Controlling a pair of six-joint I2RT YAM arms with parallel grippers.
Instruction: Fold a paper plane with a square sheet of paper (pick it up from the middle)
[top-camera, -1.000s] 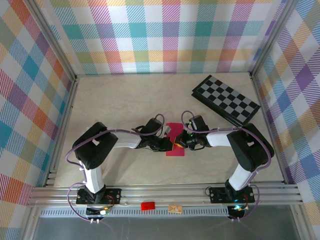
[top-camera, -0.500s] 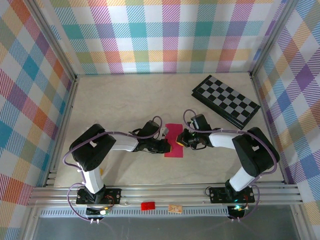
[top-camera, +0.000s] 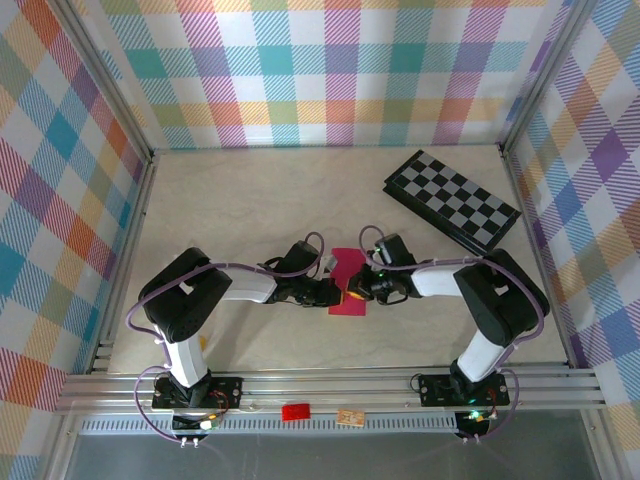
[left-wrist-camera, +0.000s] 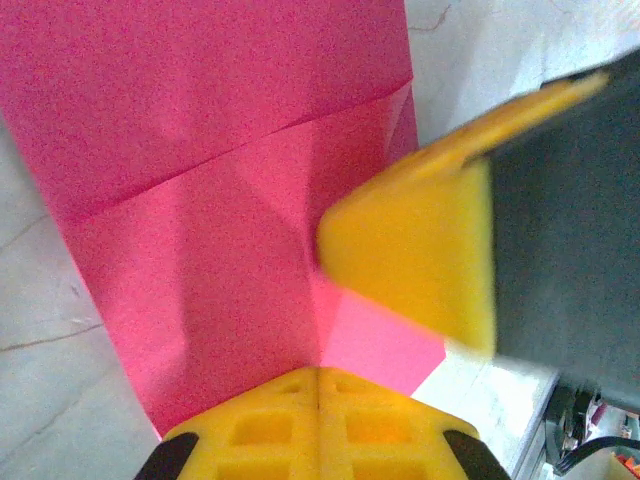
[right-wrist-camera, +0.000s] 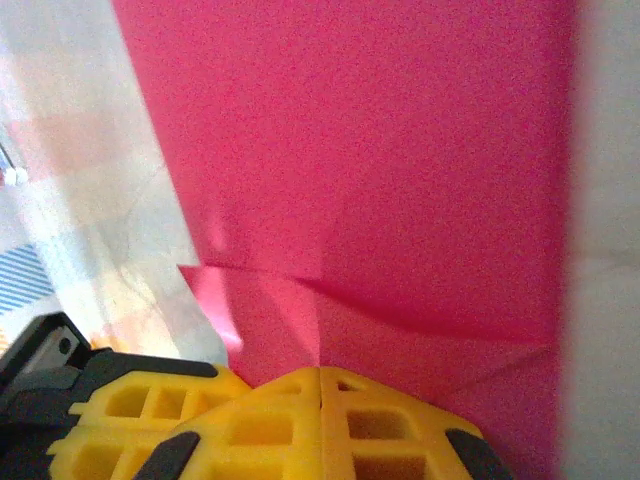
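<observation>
Square sheet of paper, partly folded, flat at mid tabletop. Left tool and right tool both clenched, tips pressing crease. My judgement: press flat, slide slowly, avoid dragging sheet.

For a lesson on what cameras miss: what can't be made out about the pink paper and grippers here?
- Right wrist view: the shut right gripper hides whether it pinches or just presses the square sheet of paper; the frame's top cuts the sheet off.
- Left wrist view: same under the left gripper; the right gripper's blurred finger covers part of the sheet.
- Top view: both grippers hide the sheet's creased part.
</observation>
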